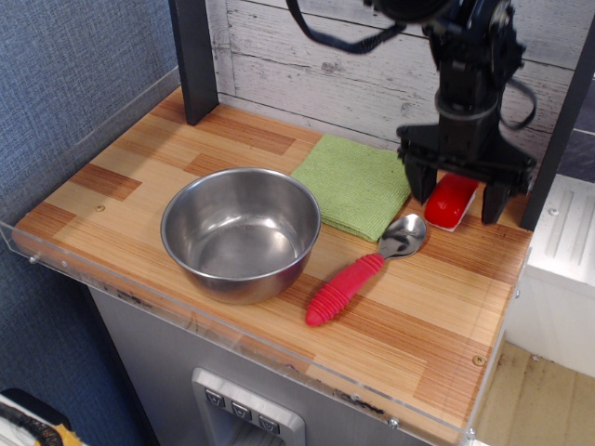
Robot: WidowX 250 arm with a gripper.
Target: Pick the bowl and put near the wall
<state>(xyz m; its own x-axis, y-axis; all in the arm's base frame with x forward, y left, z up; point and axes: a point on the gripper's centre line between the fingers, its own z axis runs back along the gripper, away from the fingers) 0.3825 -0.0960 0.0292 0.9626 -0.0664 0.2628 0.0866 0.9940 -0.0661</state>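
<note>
The shiny steel bowl (241,232) stands upright and empty on the wooden table, front left of centre. The whitewashed plank wall (325,56) runs along the table's back edge. My gripper (457,197) hangs at the back right, well to the right of the bowl and apart from it. Its two black fingers (420,184) are spread wide on either side of a red block (451,200), above it, not gripping it.
A green cloth (356,184) lies behind the bowl towards the right. A metal spoon with a red handle (346,288) lies right of the bowl. A dark post (193,58) stands at the back left. A blue fabric wall (74,84) borders the left side.
</note>
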